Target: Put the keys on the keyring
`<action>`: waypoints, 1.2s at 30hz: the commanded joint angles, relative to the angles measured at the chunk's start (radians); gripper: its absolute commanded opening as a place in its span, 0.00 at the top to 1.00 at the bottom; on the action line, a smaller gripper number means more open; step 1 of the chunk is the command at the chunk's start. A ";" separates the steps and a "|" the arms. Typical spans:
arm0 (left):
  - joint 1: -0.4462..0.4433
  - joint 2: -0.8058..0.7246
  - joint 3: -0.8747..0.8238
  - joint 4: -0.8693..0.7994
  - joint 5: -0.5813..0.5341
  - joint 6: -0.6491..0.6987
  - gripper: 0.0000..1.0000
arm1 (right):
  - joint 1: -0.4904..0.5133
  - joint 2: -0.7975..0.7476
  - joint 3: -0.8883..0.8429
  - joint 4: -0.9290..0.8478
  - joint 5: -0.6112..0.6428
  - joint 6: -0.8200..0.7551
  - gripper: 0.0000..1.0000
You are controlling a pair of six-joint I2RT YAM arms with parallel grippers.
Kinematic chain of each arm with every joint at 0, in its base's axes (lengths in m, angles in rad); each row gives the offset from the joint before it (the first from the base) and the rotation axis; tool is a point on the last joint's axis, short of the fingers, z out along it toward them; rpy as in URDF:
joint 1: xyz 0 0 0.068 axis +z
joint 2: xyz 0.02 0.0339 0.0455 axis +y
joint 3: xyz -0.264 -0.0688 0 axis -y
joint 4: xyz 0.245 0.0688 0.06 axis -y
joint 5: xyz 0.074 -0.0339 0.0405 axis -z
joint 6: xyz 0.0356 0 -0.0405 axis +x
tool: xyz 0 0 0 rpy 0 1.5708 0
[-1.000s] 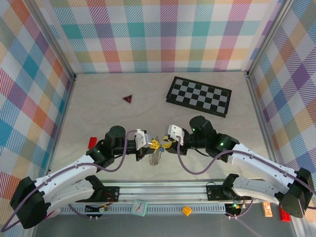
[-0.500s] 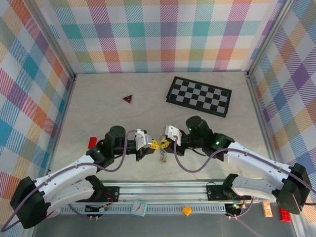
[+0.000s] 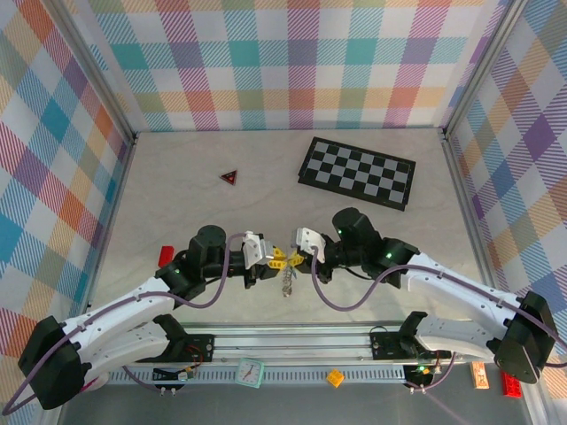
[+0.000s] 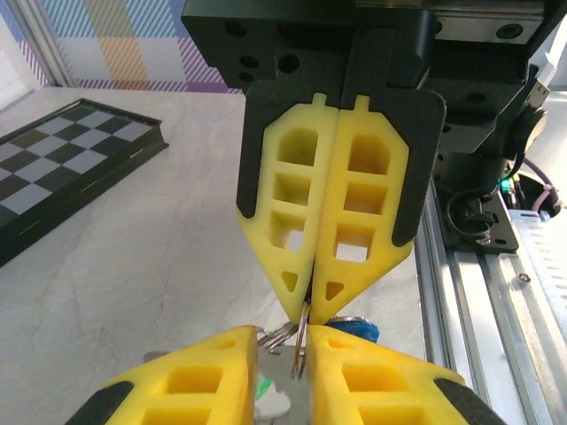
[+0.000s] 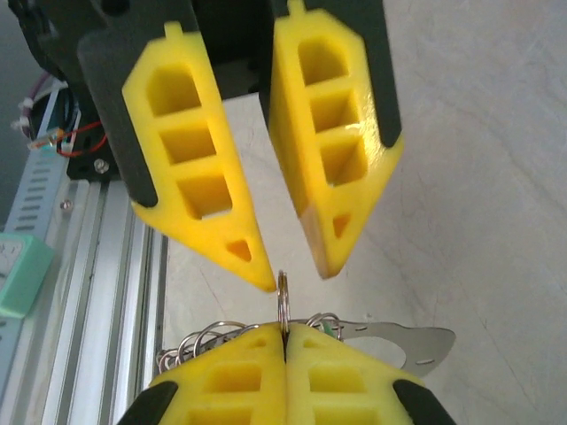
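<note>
My two grippers meet tip to tip above the table's near middle. My right gripper (image 3: 295, 258) (image 5: 285, 329) is shut on a thin silvery ring of the keyring (image 5: 283, 297) (image 4: 301, 350). The ring's other edge stands in the gap of my left gripper (image 3: 276, 258) (image 4: 283, 341), whose jaws are a little apart and do not pinch it. The rest of the keyring (image 3: 286, 283) hangs below as a bunch of metal loops. The blue key head (image 4: 354, 329) shows under the fingers. A bit of green (image 5: 330, 329) sits by a flat metal blade (image 5: 399, 341).
A black-and-white chessboard (image 3: 356, 173) lies at the back right and a small red triangle (image 3: 229, 177) at the back left. A red block (image 3: 166, 255) sits beside the left arm. The aluminium rail (image 3: 292, 354) runs along the near edge.
My right gripper has moved down a little and shut on the ring. The left jaws have parted slightly. The hanging bunch has shifted a little to the right.
</note>
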 commanded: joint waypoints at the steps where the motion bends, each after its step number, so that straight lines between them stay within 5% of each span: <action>1: -0.013 -0.006 0.056 -0.088 -0.021 0.051 0.79 | 0.002 0.026 0.095 -0.134 0.010 -0.087 1.00; 18: -0.013 0.048 0.125 -0.172 0.018 0.097 0.80 | 0.038 0.105 0.240 -0.238 0.008 -0.131 1.00; 24: -0.014 0.047 0.131 -0.175 0.023 0.119 1.00 | 0.053 0.125 0.265 -0.257 0.013 -0.135 1.00; 26: -0.014 0.041 0.131 -0.185 0.021 0.126 1.00 | 0.053 0.112 0.255 -0.247 0.031 -0.122 1.00; 30: -0.014 0.027 0.121 -0.179 0.023 0.120 1.00 | 0.048 0.046 0.189 -0.184 0.077 -0.078 0.73; 36: -0.014 0.017 0.083 -0.093 0.029 0.066 1.00 | 0.045 -0.021 0.084 -0.129 0.096 -0.007 0.67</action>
